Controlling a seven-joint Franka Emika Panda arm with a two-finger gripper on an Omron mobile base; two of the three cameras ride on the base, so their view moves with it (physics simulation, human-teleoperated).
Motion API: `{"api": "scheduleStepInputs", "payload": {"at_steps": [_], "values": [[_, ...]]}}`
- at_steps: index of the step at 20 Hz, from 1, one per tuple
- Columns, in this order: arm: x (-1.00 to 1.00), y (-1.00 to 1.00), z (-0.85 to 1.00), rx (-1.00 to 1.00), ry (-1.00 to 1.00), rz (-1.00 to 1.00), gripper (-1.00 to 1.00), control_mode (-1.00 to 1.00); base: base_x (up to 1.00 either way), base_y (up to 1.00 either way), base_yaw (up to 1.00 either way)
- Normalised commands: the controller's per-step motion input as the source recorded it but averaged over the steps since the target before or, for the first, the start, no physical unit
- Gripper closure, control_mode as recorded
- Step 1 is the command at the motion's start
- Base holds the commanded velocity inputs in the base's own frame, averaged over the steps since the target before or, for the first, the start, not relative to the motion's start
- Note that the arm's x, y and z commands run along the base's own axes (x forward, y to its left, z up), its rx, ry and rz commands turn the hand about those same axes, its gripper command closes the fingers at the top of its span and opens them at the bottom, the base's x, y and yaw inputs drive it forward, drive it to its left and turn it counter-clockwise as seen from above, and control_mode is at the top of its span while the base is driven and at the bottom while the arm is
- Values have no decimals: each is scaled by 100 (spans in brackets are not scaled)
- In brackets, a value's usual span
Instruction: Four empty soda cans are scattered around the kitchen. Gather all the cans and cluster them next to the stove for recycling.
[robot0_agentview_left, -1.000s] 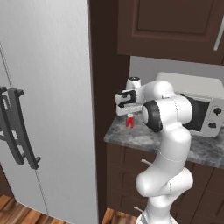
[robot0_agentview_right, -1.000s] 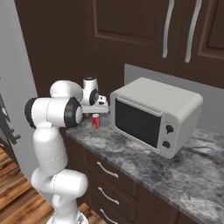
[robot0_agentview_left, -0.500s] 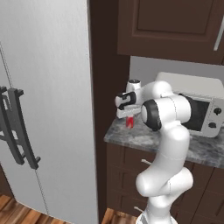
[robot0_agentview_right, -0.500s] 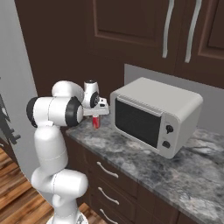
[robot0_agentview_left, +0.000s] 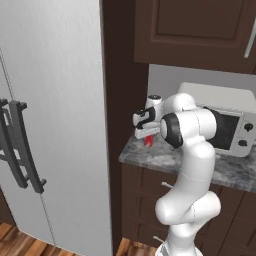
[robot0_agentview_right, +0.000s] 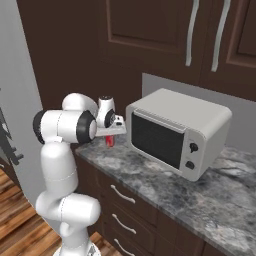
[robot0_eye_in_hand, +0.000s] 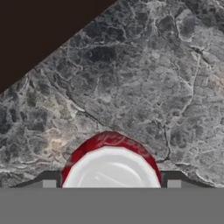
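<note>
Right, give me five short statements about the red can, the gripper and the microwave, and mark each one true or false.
1. The small red cylindrical soda can stands upright on the dark grey stone counter. True.
2. The white boxy microwave has its door hanging open. False: the door is shut.
3. The robot's two-finger gripper is directly above the can, one finger tip on each side. True.
4. The can lies on the wooden floor by the tall grey refrigerator. False: it is on the counter, near the corner left of the microwave.
5. The microwave has two dark knobs on its front. True.
</note>
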Motion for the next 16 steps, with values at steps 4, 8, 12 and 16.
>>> {"api": "scheduleStepInputs", "payload": {"at_steps": [4,8,12,16], "values": [[-2,5,-2,0,-1,-4,100,-100,0,0,0],[-30,6,23,0,0,-25,100,-100,0,0,0],[-53,0,45,3,3,-19,100,-100,0,0,0],[-72,-3,37,5,5,-15,100,-100,0,0,0]]}}
